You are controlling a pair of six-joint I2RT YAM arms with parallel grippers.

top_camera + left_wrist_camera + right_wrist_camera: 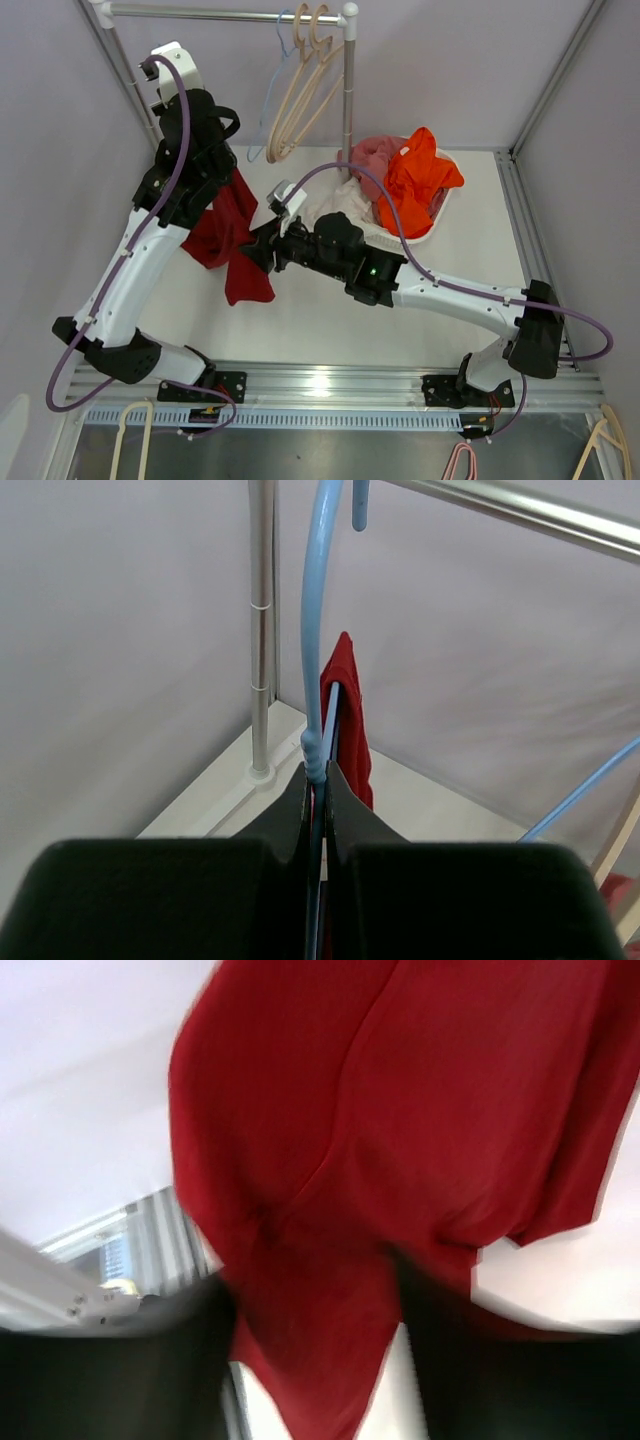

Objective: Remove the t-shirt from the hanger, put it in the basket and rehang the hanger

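Observation:
A dark red t-shirt (228, 238) hangs on a light blue hanger (316, 630), its hem trailing on the white table. My left gripper (222, 160) is raised at the left and shut on the hanger's neck; in the left wrist view (316, 772) the blue stem runs between the closed fingers, and the shirt (346, 712) shows beyond them. My right gripper (252, 252) is at the shirt's right edge. In the blurred right wrist view (310, 1280) its fingers are wide apart, with the red cloth (400, 1110) hanging between them.
A clothes rail (230, 14) with several beige hangers (305, 80) stands at the back, its post (348, 90) behind the right arm. A white basket (440, 222) of pink, orange and white clothes sits at the back right. Loose hangers (600, 450) lie in front of the arm bases.

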